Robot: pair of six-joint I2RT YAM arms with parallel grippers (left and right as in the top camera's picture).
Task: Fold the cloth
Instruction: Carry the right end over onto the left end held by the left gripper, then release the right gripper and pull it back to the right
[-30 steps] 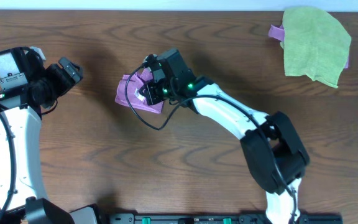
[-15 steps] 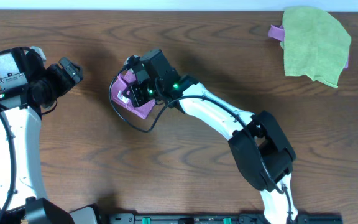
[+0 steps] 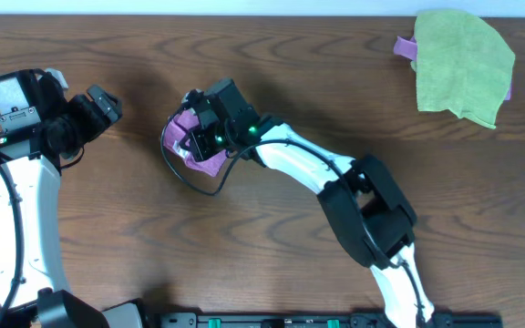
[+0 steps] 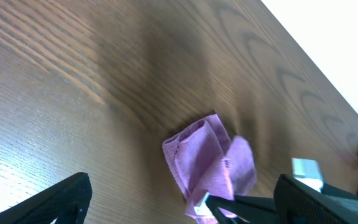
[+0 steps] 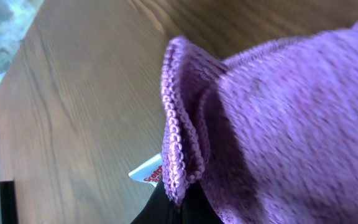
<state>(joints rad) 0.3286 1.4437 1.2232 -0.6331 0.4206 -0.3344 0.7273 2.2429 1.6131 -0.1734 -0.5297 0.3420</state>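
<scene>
The purple cloth [image 3: 188,144] lies bunched on the wooden table, left of centre. My right gripper [image 3: 196,137] is over it, shut on its hemmed edge [image 5: 174,140], and lifts that edge into a raised fold. A white label [image 5: 146,172] sticks out beside the pinched hem. In the left wrist view the cloth [image 4: 209,160] stands crumpled, with the right gripper's dark fingers [image 4: 244,202] clamped on its lower edge. My left gripper [image 3: 101,103] hangs open to the cloth's left, apart from it; its black fingertips [image 4: 64,198] frame the view with nothing between them.
A larger lime-green cloth [image 3: 464,62] lies at the table's far right corner, with a bit of another purple cloth [image 3: 406,46] poking out under it. The right arm's cable [image 3: 199,187] loops over the table just below the cloth.
My right gripper has moved left with the cloth's edge in it, drawing that edge over the rest, so the cloth is narrower and more bunched. The left arm has not moved.
</scene>
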